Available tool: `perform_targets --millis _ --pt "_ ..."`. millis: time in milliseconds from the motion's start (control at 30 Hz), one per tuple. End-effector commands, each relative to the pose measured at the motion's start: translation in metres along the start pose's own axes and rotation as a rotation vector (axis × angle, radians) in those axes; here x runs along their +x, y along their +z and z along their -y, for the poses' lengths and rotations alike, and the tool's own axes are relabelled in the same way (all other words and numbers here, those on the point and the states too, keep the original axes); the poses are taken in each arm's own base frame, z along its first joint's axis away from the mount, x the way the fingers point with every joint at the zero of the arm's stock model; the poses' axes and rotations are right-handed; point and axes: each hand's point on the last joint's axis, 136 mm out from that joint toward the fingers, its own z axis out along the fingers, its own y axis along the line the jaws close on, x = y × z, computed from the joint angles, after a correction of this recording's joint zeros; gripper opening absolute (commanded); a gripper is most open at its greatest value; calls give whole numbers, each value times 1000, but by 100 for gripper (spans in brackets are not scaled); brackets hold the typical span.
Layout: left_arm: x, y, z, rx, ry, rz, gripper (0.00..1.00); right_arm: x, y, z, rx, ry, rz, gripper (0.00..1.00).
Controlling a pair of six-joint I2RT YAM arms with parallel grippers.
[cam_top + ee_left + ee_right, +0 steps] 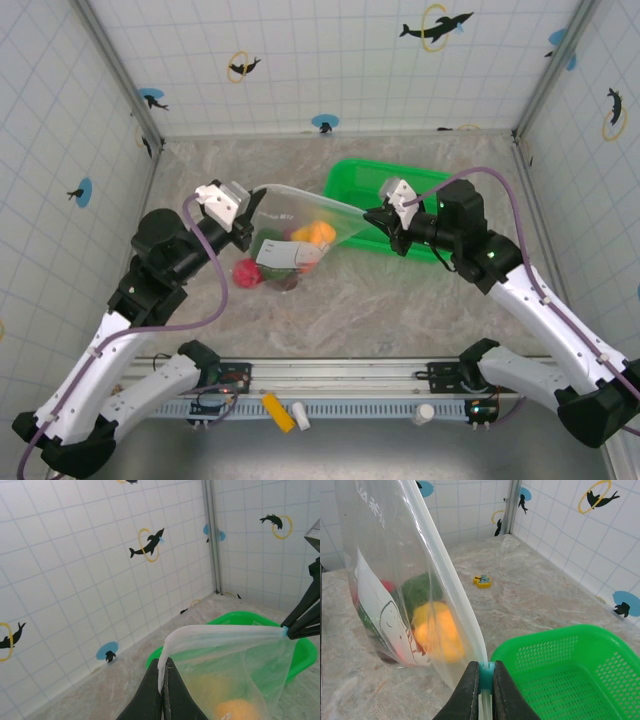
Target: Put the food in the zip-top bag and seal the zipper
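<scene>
Right wrist view shows the right gripper (484, 670) pinched tight on the bluish-green end of the zipper (225, 628). The left gripper (164, 672) is clamped just as narrowly on the opposite corner of the zip-top bag (300, 212), which hangs stretched between them over the marbled table (390, 300), beside the green basket (365, 185). The food (437, 630) sits low inside the bag. White tiled walls (330, 60) with dolphin stickers enclose the table, and a small yellow-blue trinket (482, 581) lies on it.

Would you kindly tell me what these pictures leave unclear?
- Food count: the white label and overlapping pieces hide some, right wrist view.
- Whether the zipper is sealed throughout: too thin, top view.
- Green basket: right side covered by the right arm, top view.
</scene>
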Motion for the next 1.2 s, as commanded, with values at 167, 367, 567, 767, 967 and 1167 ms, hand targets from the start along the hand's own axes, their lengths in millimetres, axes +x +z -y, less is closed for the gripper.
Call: perform_targets --millis 167,367,567,767,967,1167 --pt "-42 -25 -39 -218 26 150 0 39 -6 24 130 64 -125 0" --pt "-39 -25 -39 -220 13 144 0 36 -4 7 36 67 -112 0" --pt "-30 -22 -36 -205 -47 130 0 15 -9 -47 -153 -3 -20 0" --pt "-10 -36 -45 -287 -104 102 0 20 -9 -129 -370 -10 -27 0" --pt "17 -54 -65 -447 -114 39 0 35 8 -200 -465 -57 -86 0" --pt "32 -27 -68 -442 -56 -45 0 36 26 -246 -567 -41 -126 0"
